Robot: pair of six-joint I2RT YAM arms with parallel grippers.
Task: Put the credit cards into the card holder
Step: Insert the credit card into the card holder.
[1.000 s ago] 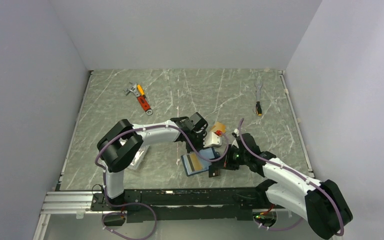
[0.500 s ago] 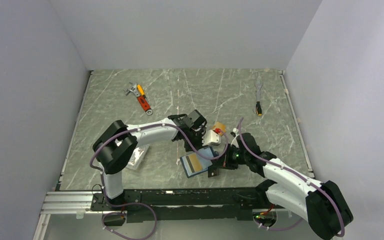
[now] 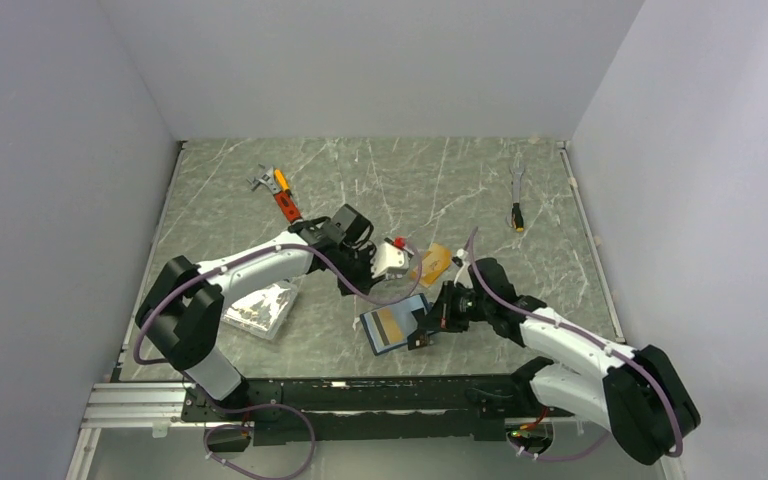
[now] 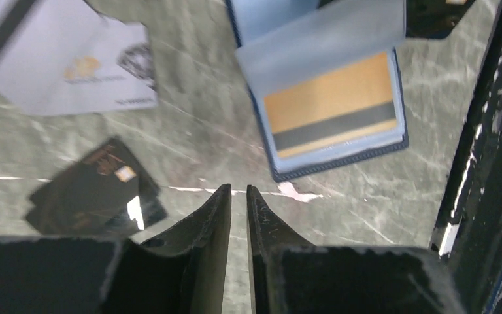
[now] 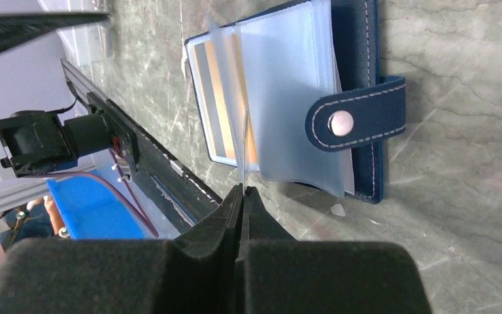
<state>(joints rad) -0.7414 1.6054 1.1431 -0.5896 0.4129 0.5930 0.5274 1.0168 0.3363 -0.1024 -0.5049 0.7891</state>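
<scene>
Worktop (image 3: 260,200): open card holder (image 3: 395,327) lies near the front edge, right hand (image 5: 242,196) clamped on one clear leaf; left hand (image 4: 238,193) narrow, empty, above the black card (image 4: 98,196). Gold card (image 4: 330,111) sits pocketed. Risk: flat card skids rather than lifts; leaf slips free, pocket closes.

Orange-gold striped plastic card (image 4: 333,111) sits in the navy leather-look folding card holder (image 5: 359,65); clear plastic parts box (image 3: 260,310) at its nine o'clock (well apart).
</scene>
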